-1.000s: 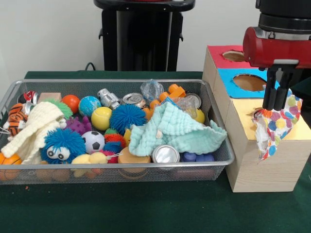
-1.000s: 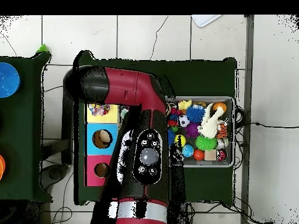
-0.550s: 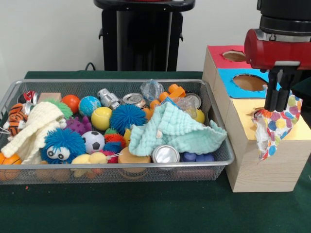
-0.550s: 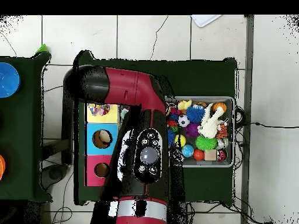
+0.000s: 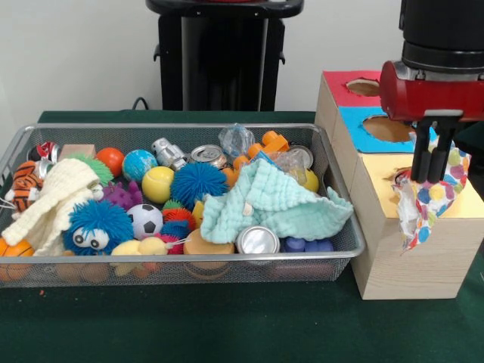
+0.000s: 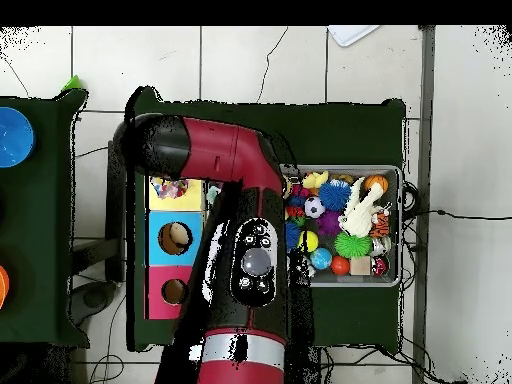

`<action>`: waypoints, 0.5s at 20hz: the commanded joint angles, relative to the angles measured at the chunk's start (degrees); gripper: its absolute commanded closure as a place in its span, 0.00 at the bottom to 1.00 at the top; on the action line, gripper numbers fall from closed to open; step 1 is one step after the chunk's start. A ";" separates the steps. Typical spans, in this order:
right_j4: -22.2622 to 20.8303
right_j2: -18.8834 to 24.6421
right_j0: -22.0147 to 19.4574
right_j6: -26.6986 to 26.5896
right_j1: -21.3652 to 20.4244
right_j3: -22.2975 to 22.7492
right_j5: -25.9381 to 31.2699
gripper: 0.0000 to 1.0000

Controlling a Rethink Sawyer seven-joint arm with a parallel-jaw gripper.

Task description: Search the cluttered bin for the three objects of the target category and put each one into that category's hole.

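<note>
Now we are lifting the gripper (image 5: 432, 168) slightly, fingers closed and empty, leaving the spotted cloth (image 5: 423, 198) draped over the box's (image 5: 401, 257) yellow corner, only partly into the hole.

No readable text, labels, brands or numbers anywhere in either view. The cans (image 5: 258, 240) in the wire bin (image 5: 352, 236) show only bare metal tops (no printing visible). The wooden box (image 5: 401, 261) has plain coloured panels, no lettering. The spotted cloth (image 5: 427, 198) carries dots only. The buttons (image 6: 257, 265) on the arm in the overhead view are too small to make out any marks.
</note>
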 commanded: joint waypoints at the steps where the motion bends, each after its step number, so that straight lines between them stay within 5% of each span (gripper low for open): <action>1: 1.49 4.17 -0.09 12.28 2.90 6.26 3.06 1.00; 10: 1.66 3.52 0.30 12.39 3.26 5.85 7.03 1.00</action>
